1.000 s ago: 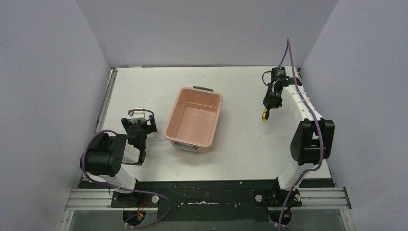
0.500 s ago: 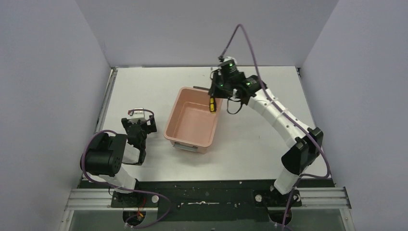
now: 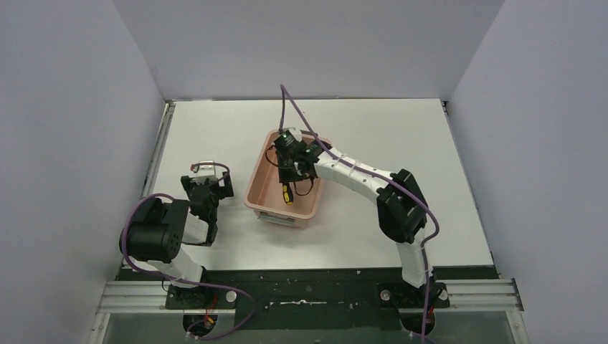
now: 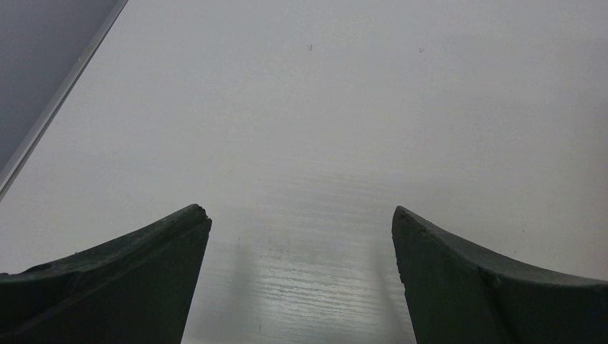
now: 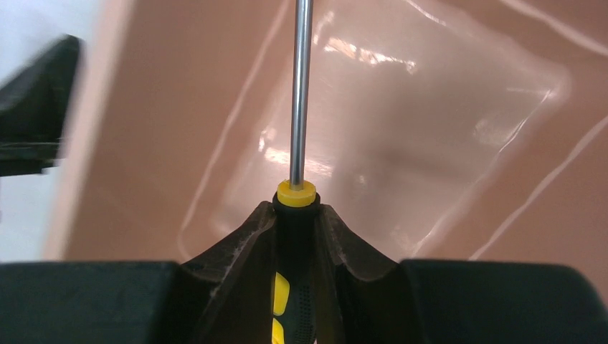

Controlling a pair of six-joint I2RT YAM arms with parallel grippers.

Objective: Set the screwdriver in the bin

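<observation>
The salmon-pink bin (image 3: 259,188) stands mid-table, its dark handle at the far end. My right gripper (image 3: 287,180) hangs over the bin's inside, shut on the screwdriver (image 3: 287,191) by its yellow-and-black handle. In the right wrist view the handle (image 5: 295,236) sits clamped between the fingers and the thin metal shaft (image 5: 301,86) points out over the bin's floor (image 5: 430,143). My left gripper (image 3: 206,195) rests open and empty over bare table to the left of the bin; in the left wrist view its fingers (image 4: 129,272) stand wide apart.
Grey walls enclose the white table on three sides. A metal rail (image 3: 161,150) runs along the table's left edge. The right arm stretches across the table from its base at the near right to the bin.
My right arm has swung left from the far right of the table, carrying the screwdriver over the bin's rim to above its inside. The left arm has not moved.
</observation>
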